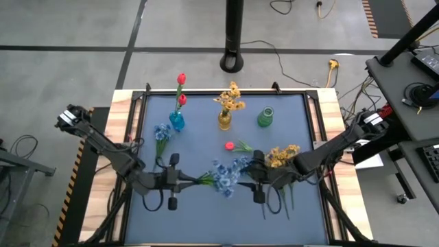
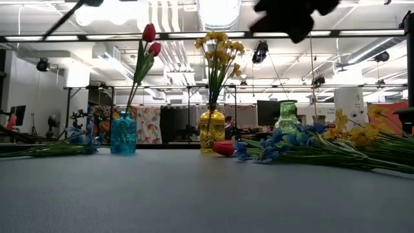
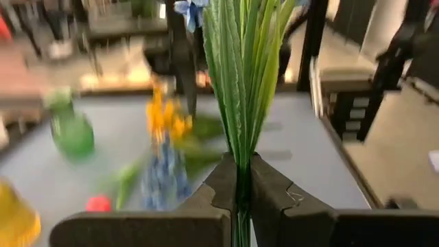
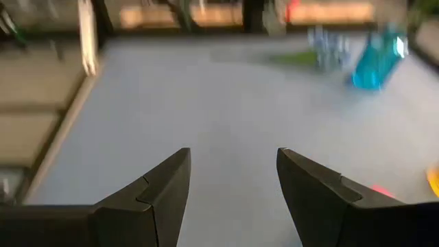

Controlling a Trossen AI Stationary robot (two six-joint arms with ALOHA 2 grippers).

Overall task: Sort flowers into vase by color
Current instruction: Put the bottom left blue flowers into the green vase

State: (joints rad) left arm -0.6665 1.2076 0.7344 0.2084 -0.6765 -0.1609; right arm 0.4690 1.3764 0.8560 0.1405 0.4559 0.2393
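Observation:
My left gripper [image 1: 188, 180] is shut on a blue flower sprig [image 1: 206, 178]; its green stem and leaves [image 3: 243, 75] reach out past the fingers to the blue blossoms [image 3: 188, 7]. My right gripper [image 1: 247, 175] hovers open opposite it with nothing between its fingers [image 4: 233, 154]. At the far side stand a blue vase [image 1: 177, 122] with red tulips, a yellow vase [image 1: 224, 121] with yellow flowers, and a green vase [image 1: 265, 117] with none. Loose blue [image 1: 162, 132], red [image 1: 230, 145] and yellow [image 1: 282, 155] flowers lie on the mat. My left gripper pinches the sprig's green stem with its leaves [image 3: 241, 180] between its two fingers. The fingers come nearly level from the table's left and lie along the stem. The sprig stretches forward from the fingertips toward the table's right, blossoms at its far end.
More blue blossoms [image 2: 278, 139] and yellow sprigs [image 2: 362, 139] lie across the mat's right half, under and beside my right gripper. The mat's near strip [image 1: 219, 219] is bare. Wooden table edges [image 1: 123, 137] frame the mat on both sides.

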